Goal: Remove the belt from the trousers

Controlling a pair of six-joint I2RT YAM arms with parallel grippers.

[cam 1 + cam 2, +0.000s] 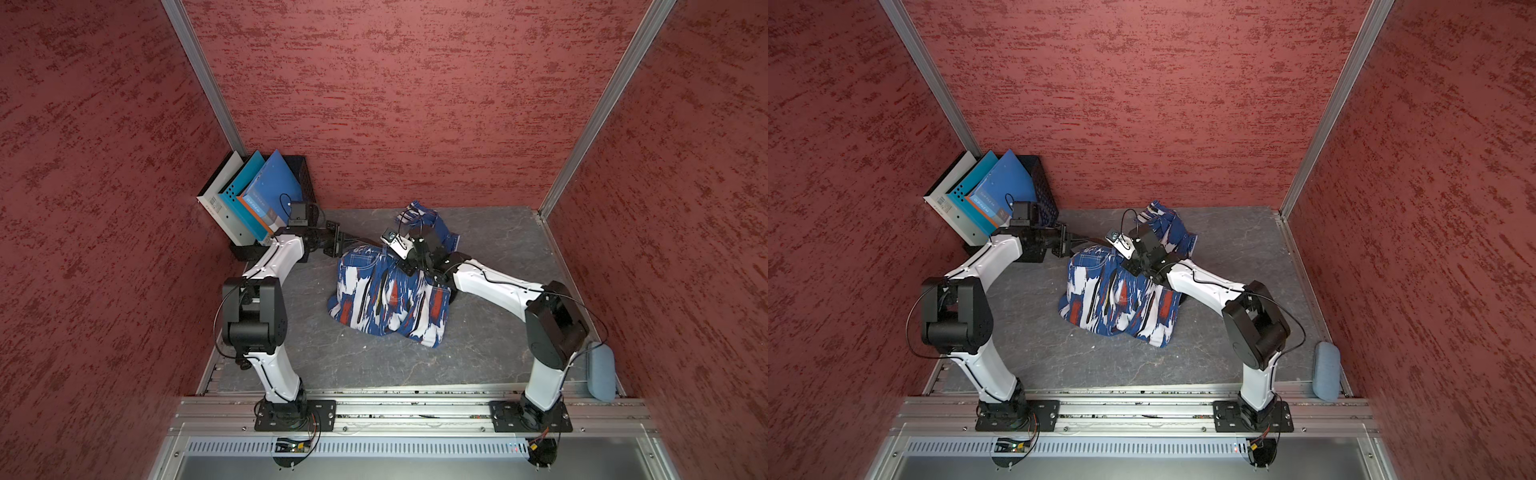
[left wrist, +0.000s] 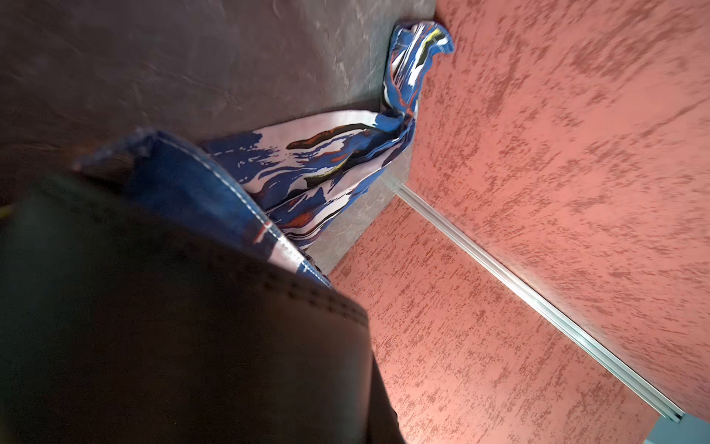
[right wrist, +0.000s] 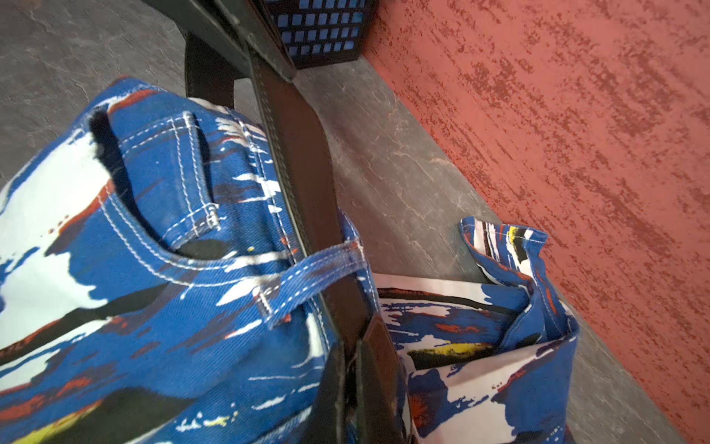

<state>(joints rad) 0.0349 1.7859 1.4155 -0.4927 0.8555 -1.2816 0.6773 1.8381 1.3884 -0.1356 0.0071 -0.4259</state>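
At the right end effector [image 3: 359, 369], whose fingers are pressed together, the belt [image 3: 299, 153] lies against the waistband [image 3: 242, 173] of the trousers [image 3: 153, 250]. I cannot tell whether the pinch takes strap, cloth or both. The trousers are heaped under and around this end effector on the surface [image 3: 403, 161], with one leg trailing beyond it toward the back wall.

Just past its tips the strap passes under a belt loop [image 3: 322, 269], so it is not yet free. Farther out it runs, apparently taut, to the left end effector [image 1: 349, 243], which is closed on the strap.

The belt looks dark, smooth-faced and stitched along both edges. It is probably limp along its length but firm across its width, so a pinch on the two flat faces, close to where it leaves the loop, should hold best. The smooth face may slip under a hard pull. The trousers are soft, heavy-weave cloth and would likely drag along with the strap unless the waistband is pinned just beside the loop.

Behind the left end effector stands a mesh crate [image 1: 301, 178]. A pouch [image 1: 600, 370] lies well apart, back by the right arm's base.
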